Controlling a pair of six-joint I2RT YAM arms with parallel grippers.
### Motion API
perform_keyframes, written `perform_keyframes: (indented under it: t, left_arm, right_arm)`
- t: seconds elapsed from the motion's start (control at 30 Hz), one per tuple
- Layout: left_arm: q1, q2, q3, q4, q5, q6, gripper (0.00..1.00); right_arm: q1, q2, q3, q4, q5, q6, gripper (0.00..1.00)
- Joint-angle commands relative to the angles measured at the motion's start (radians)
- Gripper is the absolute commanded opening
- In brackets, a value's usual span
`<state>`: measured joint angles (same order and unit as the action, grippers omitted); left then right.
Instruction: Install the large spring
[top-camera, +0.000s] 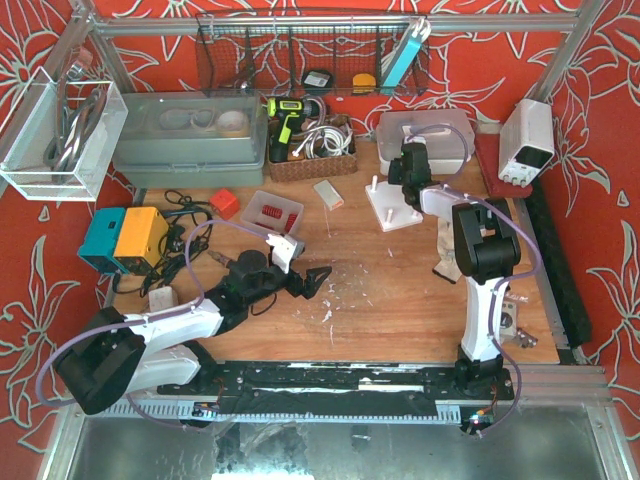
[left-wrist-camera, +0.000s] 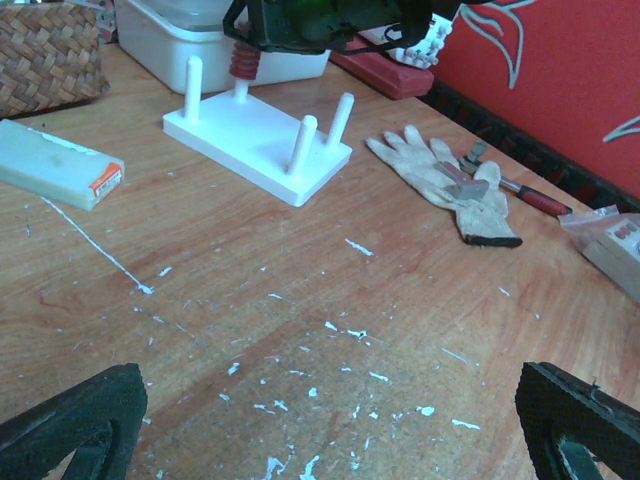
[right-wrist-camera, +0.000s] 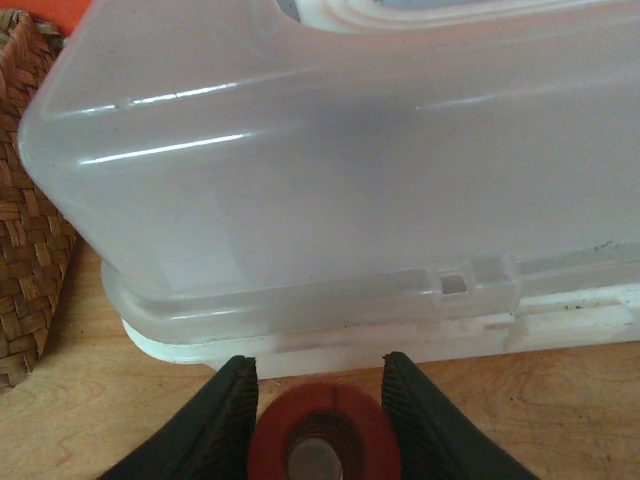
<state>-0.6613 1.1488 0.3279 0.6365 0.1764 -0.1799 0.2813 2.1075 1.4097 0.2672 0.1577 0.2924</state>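
Large spring (right-wrist-camera: 275, 445): red, being gripped between right gripper (right-wrist-camera: 318, 395) jaws, apparently threading onto rear peg (right-wrist-camera: 315, 462) of white peg base (left-wrist-camera: 255, 140). Advice: keeping it vertical, pressing straight down. Left gripper (left-wrist-camera: 325, 425): jaws gaping wide, hovering above tabletop (left-wrist-camera: 300, 300).

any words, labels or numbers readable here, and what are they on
Nothing can be read outright.
White box: orange end label with print, too small to read.
Clear packet: red marks, too blurred to read.
White power supply: front panel too small to read.
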Motion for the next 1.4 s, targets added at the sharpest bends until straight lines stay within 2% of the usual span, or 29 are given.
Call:
perform_keyframes:
  t: [0.0, 0.2, 0.33, 0.43, 0.47, 0.57, 0.67, 0.8, 0.97, 1.03, 1.07, 1.13, 1.27, 1.37]
  left_arm:
    - [-0.008, -0.009, 0.009, 0.009, -0.016, 0.011, 1.00]
    - [-0.008, -0.014, 0.014, -0.008, -0.040, 0.020, 1.00]
    - [-0.008, -0.052, 0.012, -0.028, -0.073, 0.020, 1.00]
    - [-0.008, -0.085, 0.023, -0.078, -0.156, -0.010, 1.00]
    - [-0.008, -0.094, 0.023, -0.087, -0.195, -0.026, 1.00]
    - [-0.006, -0.105, 0.036, -0.110, -0.378, -0.106, 1.00]
    - [0.015, -0.086, 0.123, -0.256, -0.513, -0.205, 1.00]
    - [0.084, -0.031, 0.297, -0.449, -0.522, -0.270, 1.00]
    - [0.204, 0.037, 0.427, -0.577, -0.461, -0.429, 0.75]
    - [0.214, 0.078, 0.480, -0.638, -0.487, -0.514, 0.60]
    - [0.220, 0.107, 0.517, -0.688, -0.505, -0.569, 0.57]
    - [0.228, 0.181, 0.605, -0.815, -0.530, -0.676, 0.55]
    - [0.255, 0.324, 0.750, -0.981, -0.518, -0.828, 0.41]
    - [0.270, 0.400, 0.832, -1.057, -0.506, -0.911, 0.40]
  right_arm:
    - [0.000, -0.018, 0.042, -0.034, 0.017, -0.005, 0.44]
    - [0.000, -0.162, 0.060, -0.269, 0.001, 0.044, 0.64]
    - [0.000, -0.325, 0.010, -0.474, -0.059, 0.100, 0.71]
    - [0.007, -0.465, -0.083, -0.567, -0.197, 0.133, 0.77]
    - [0.011, -0.531, -0.127, -0.574, -0.236, 0.135, 0.83]
    - [0.040, -0.667, -0.217, -0.643, -0.262, 0.155, 0.89]
    - [0.109, -0.817, -0.315, -0.669, -0.272, 0.158, 0.94]
    - [0.218, -0.994, -0.444, -0.675, -0.201, 0.130, 0.99]
    - [0.242, -1.147, -0.583, -0.613, -0.112, 0.135, 0.99]
    - [0.242, -1.185, -0.616, -0.582, -0.127, 0.151, 0.99]
    - [0.243, -1.198, -0.630, -0.564, -0.144, 0.160, 0.99]
    - [0.244, -1.227, -0.659, -0.536, -0.153, 0.173, 0.99]
    - [0.245, -1.261, -0.673, -0.537, -0.146, 0.182, 0.99]
    - [0.247, -1.276, -0.684, -0.522, -0.170, 0.186, 0.99]
